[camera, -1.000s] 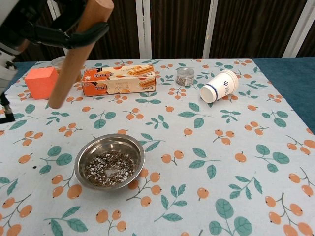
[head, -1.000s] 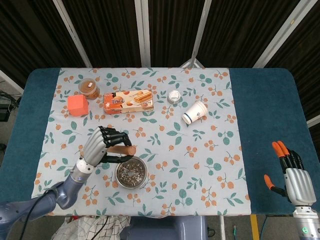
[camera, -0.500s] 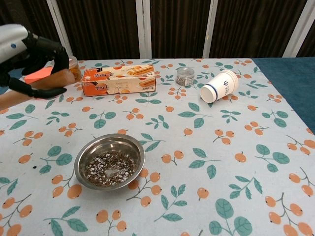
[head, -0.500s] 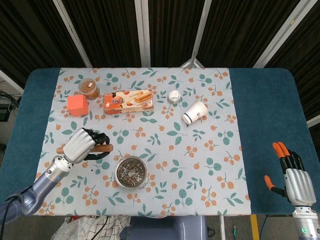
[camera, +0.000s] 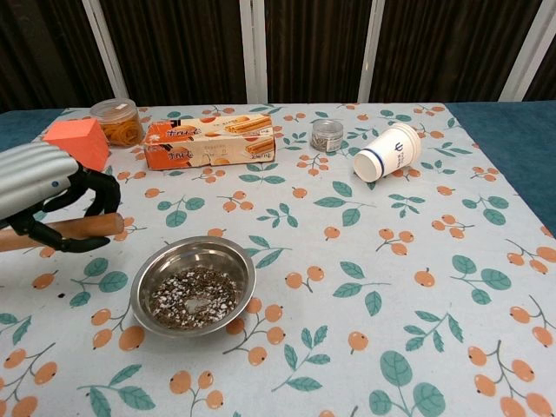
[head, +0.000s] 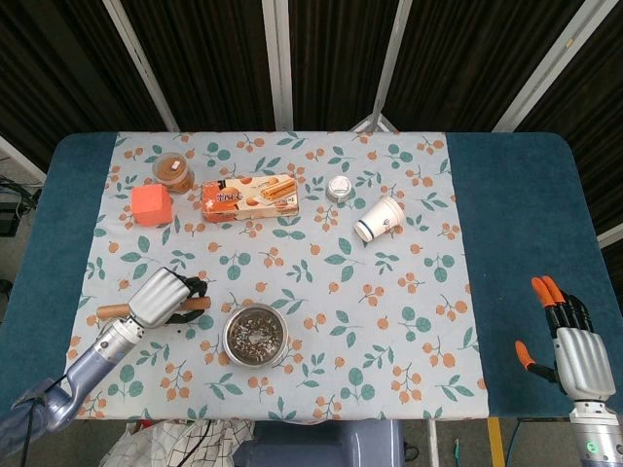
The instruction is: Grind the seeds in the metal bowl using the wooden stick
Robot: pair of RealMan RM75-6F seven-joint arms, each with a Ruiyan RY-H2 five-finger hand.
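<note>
No legible text on biscuit box (camera: 210, 140) or paper cup (camera: 387, 151).

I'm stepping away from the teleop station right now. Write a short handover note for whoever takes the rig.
Left hand grips the wooden stick, held about level, low over the cloth, left of the metal bowl and apart from it.
Right hand holds nothing, fingers apart, at the table's near right edge.
Bowl sits front-centre with the seeds in it, looking coarse and mixed.
Done: stick is in hand.
Left: lay the stick down on the cloth and let go of it. Whether the seeds are ground enough cannot be told.
</note>
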